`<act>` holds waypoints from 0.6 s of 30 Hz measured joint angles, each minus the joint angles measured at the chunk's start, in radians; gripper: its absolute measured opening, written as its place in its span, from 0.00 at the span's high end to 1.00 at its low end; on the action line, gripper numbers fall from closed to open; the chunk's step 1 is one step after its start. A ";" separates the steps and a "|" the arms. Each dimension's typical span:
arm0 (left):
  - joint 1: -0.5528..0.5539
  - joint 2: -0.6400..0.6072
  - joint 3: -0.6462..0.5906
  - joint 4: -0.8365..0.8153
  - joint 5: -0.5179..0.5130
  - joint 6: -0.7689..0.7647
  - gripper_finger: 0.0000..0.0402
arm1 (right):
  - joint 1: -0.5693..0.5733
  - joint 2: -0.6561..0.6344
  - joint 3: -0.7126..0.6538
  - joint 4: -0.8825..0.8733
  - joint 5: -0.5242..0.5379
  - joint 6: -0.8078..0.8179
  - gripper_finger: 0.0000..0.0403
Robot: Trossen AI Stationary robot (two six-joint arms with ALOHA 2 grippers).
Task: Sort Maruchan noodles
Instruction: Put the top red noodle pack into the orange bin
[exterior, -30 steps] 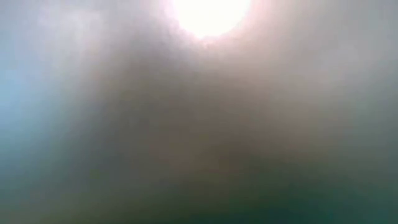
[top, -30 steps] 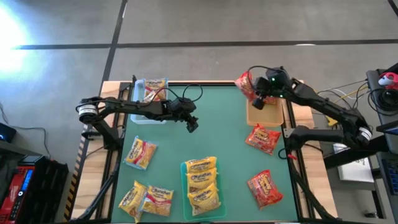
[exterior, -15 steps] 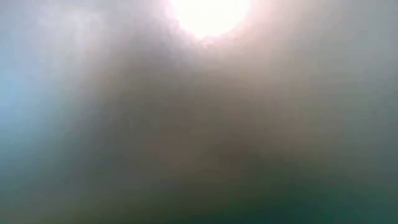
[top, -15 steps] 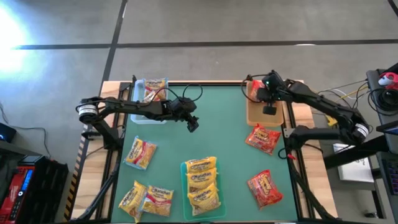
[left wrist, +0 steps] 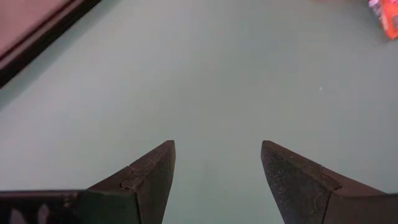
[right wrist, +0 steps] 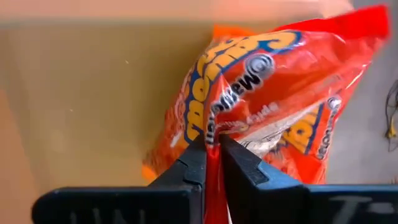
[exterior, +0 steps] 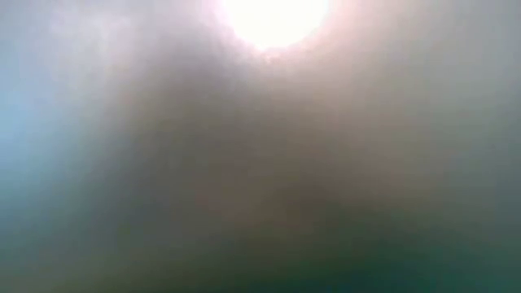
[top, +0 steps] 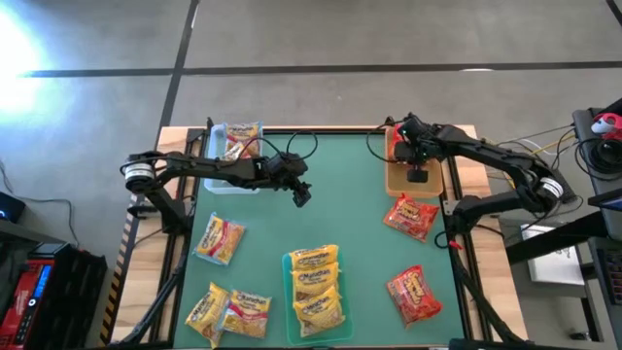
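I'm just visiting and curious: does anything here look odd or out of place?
Yes: the low view is a blur showing nothing of the table. Otherwise, the right gripper pinches a red packet by its edge over the tan tray; the left gripper hangs open over bare mat.

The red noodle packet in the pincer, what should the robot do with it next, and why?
Probably open the right pincer and let go. It pinches the red noodle packet shut by its edge, right over the tan tray, so the packet should drop inside.
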 joint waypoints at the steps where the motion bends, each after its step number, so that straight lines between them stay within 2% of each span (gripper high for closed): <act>1: 0.000 0.004 0.000 0.001 0.000 0.000 0.44 | 0.000 0.009 0.000 0.000 0.021 0.008 0.92; 6: 0.000 0.022 0.000 0.004 0.000 0.000 0.44 | 0.000 0.040 0.000 0.007 0.226 0.054 0.90; 8: 0.000 0.025 0.000 0.006 0.000 -0.002 0.44 | 0.000 0.043 0.000 0.010 0.274 0.078 0.90; 13: 0.000 0.032 0.000 0.015 0.000 -0.003 0.44 | 0.000 0.038 0.005 0.023 0.279 0.129 0.90; 18: 0.000 0.032 0.000 0.019 0.000 -0.003 0.44 | 0.000 0.038 0.061 0.010 0.279 0.330 0.90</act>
